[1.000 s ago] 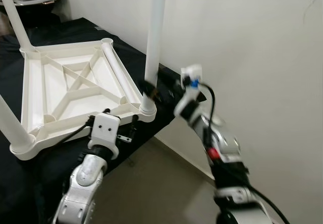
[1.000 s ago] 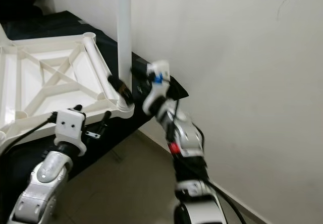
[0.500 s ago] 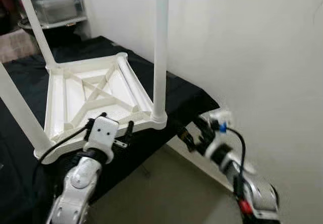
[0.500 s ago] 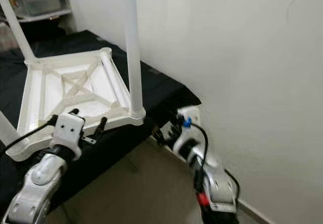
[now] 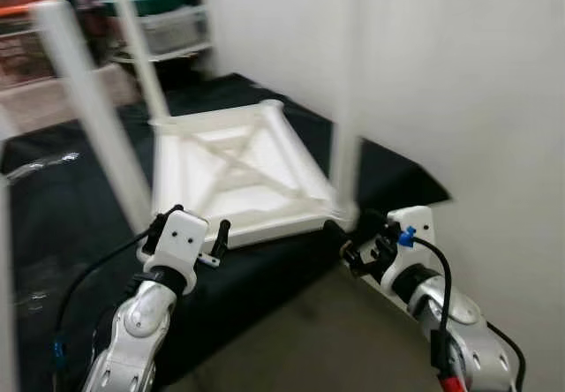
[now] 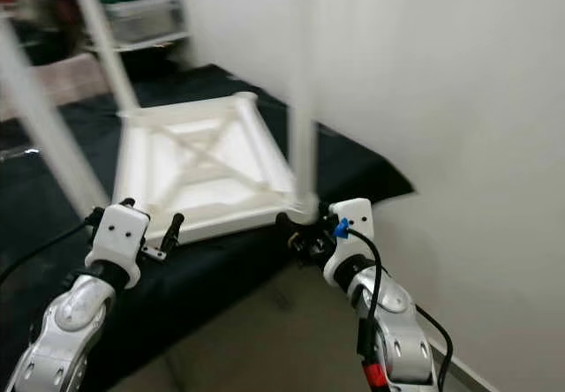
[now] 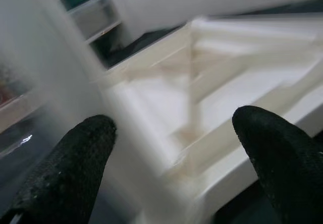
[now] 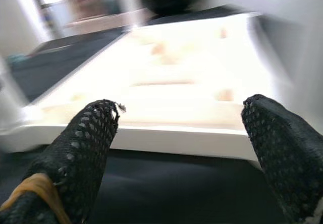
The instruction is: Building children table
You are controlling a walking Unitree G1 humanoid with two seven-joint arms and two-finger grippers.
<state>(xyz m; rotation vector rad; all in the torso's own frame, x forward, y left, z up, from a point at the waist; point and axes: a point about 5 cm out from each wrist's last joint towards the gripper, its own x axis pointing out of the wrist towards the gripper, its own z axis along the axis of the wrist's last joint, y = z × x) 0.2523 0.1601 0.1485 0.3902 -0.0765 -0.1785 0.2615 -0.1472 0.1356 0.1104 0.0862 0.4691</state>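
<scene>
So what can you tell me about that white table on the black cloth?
The table looks like white plastic and lies upside down on a black cloth, its ribbed underside up with crossed braces. Legs stand up from its corners, blurred in these pictures; the near right leg rises by the wall. The left tool and right tool are both open near its front edge; neither visibly grips it.

Both arms are silver, jointed metal. The left pincer [image 5: 194,231] sits on a white block with two small dark holes; the right pincer [image 5: 353,246] carries a blue fitting. Black cables trail along each arm. The fingers [image 7: 75,166] are black and pebbled.
</scene>
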